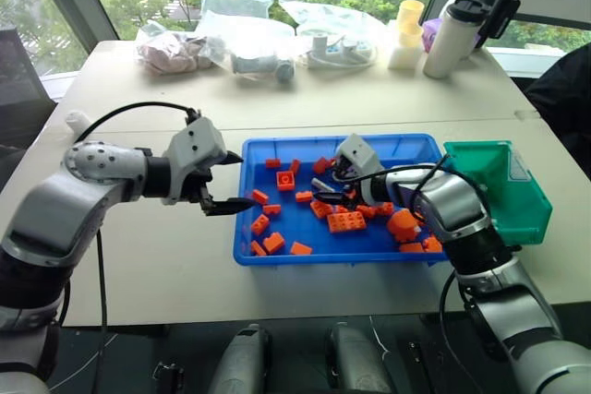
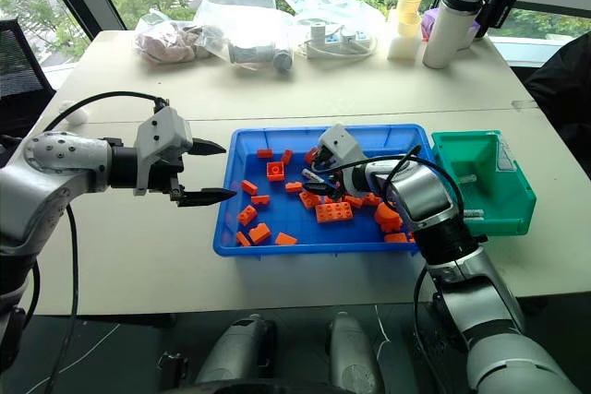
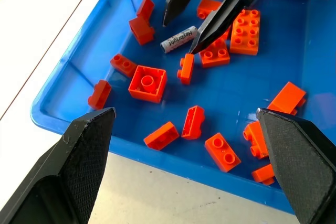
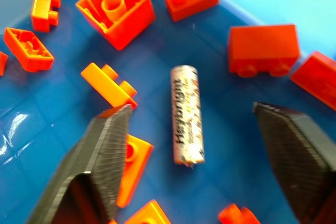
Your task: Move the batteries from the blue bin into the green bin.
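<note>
Your right end effector (image 4: pixel 194 145) sits low inside the blue bin (image 1: pixel 277 255), fingers apart astride a battery (image 4: pixel 186 121) lying flat among orange bricks (image 1: pixel 346 221), not yet gripped. Your left end effector (image 1: pixel 224 183) waits open at the bin's edge farthest from the green bin (image 1: pixel 503 200).

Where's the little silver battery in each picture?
Left eye: battery mid blue bin, at the right end effector.
Right eye: same spot.
Left wrist: battery between that end effector's fingers.
Right wrist: battery between them, untouched.
Shared landmark: square orange brick nearby.
</note>
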You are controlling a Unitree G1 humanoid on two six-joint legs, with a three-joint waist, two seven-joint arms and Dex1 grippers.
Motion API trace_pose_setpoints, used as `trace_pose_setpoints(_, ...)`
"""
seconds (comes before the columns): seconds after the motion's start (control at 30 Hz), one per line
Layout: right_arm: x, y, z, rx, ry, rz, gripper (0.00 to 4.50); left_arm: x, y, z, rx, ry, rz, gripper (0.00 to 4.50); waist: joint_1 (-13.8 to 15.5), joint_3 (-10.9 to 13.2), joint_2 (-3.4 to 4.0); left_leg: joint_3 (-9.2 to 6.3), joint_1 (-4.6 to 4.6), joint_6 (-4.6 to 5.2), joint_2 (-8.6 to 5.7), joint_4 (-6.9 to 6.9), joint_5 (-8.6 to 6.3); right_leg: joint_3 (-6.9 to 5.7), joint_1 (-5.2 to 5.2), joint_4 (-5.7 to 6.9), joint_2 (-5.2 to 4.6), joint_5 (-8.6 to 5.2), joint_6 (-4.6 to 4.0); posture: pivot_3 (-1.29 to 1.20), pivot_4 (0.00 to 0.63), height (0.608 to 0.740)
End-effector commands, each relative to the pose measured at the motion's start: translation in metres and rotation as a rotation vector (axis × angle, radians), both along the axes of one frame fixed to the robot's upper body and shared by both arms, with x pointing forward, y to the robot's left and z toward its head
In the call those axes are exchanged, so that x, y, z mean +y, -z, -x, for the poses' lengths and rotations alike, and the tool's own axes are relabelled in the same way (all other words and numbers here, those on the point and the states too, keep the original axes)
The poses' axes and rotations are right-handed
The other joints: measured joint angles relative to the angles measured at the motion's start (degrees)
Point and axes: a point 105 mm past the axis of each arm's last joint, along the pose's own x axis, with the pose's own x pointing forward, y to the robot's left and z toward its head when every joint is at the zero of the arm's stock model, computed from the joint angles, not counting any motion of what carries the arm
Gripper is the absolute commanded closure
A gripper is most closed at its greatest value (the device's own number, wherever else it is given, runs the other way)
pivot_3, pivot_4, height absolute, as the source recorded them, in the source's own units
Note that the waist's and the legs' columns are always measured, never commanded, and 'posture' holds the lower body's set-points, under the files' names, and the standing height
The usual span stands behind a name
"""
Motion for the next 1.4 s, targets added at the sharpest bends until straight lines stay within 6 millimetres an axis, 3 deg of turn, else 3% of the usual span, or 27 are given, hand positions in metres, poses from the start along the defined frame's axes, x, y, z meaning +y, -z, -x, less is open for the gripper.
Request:
trace_pose_setpoints(0.03, 0.001, -0.005, -0.002, -0.026, -0.007, 0.012, 2.99, 0.000, -0.007, 0.002, -0.034, 0.002, -0.002, 0.00, 0.2, 0.0, 0.00, 0.00, 0.00, 0.00, -0.01, 0.00, 0.00, 0.00, 0.00, 0.00, -0.01, 0.00, 0.00, 0.00, 0.150, 0.740)
trace_pose_setpoints(0.07, 0.001, -0.007, -0.003, -0.032, -0.005, 0.011, 3.40, 0.000, -0.007, 0.002, -0.034, 0.002, -0.002, 0.00, 0.2, 0.0, 0.00, 0.00, 0.00, 0.00, -0.01, 0.00, 0.00, 0.00, 0.01, 0.00, -0.02, 0.00, 0.00, 0.00, 0.150, 0.740)
trace_pose_setpoints(0.27, -0.003, -0.026, -0.004, -0.083, 0.008, -0.014, 3.40, -0.001, -0.008, 0.002, -0.036, 0.008, 0.006, 0.00, 0.1, 0.0, 0.00, 0.00, 0.00, 0.00, -0.01, 0.00, 0.00, 0.00, -0.01, 0.00, -0.02, 0.00, 0.00, 0.00, 0.150, 0.740)
trace_pose_setpoints(0.47, -0.031, -0.082, -0.004, -0.177, 0.134, -0.191, 3.40, -0.019, -0.021, 0.004, -0.042, 0.066, 0.126, 0.00, 0.4, 0.0, 0.01, -0.01, -0.02, 0.00, -0.02, 0.00, 0.00, 0.00, -0.01, -0.01, -0.04, 0.00, 0.00, 0.00, 0.150, 0.740)
trace_pose_setpoints(0.63, -0.056, -0.109, 0.010, -0.214, 0.186, -0.278, 3.40, -0.024, -0.023, 0.000, -0.038, 0.080, 0.146, 0.00, 0.3, 0.0, 0.01, -0.02, -0.03, 0.00, -0.03, 0.00, 0.00, -0.01, 0.00, -0.01, -0.06, 0.00, 0.00, 0.00, 0.150, 0.740)
trace_pose_setpoints(0.77, -0.040, -0.095, 0.015, -0.179, 0.144, -0.275, 3.40, -0.022, -0.021, -0.004, -0.037, 0.083, 0.132, 0.00, -0.2, 0.0, 0.01, 0.01, 0.01, 0.00, 0.00, -0.01, 0.00, 0.01, 0.01, 0.00, -0.04, 0.00, 0.00, 0.00, 0.150, 0.740)
trace_pose_setpoints(0.83, -0.024, -0.083, 0.017, -0.127, 0.105, -0.284, 2.89, -0.019, -0.022, -0.008, -0.049, 0.066, 0.123, 0.00, -0.3, 0.0, 0.01, 0.02, 0.02, 0.00, 0.04, -0.02, 0.00, 0.01, 0.00, 0.03, 0.03, 0.00, 0.00, 0.00, 0.150, 0.740)
trace_pose_setpoints(0.87, -0.016, -0.075, 0.018, -0.113, 0.079, -0.261, 2.59, -0.017, -0.023, -0.009, -0.053, 0.061, 0.119, 0.00, -0.3, 0.0, 0.01, 0.01, 0.02, 0.00, 0.05, -0.02, 0.00, 0.02, -0.02, 0.06, 0.05, 0.00, 0.00, 0.00, 0.150, 0.740)
trace_pose_setpoints(1.03, 0.002, -0.045, 0.013, -0.084, 0.024, -0.135, 0.05, -0.014, -0.021, -0.006, -0.052, 0.056, 0.103, 0.00, 0.0, 0.0, 0.00, 0.06, 0.01, 0.00, 0.00, -0.01, 0.00, 0.03, -0.07, 0.11, -0.02, 0.00, 0.00, 0.00, 0.150, 0.740)
trace_pose_setpoints(1.4, -0.003, -0.024, -0.001, -0.046, 0.039, -0.033, 0.05, -0.007, -0.008, 0.010, -0.025, 0.025, 0.027, 0.00, 0.1, 0.0, 0.00, 0.03, 0.00, 0.00, -0.01, 0.00, 0.00, 0.02, -0.06, 0.08, -0.04, 0.00, 0.00, 0.00, 0.150, 0.740)
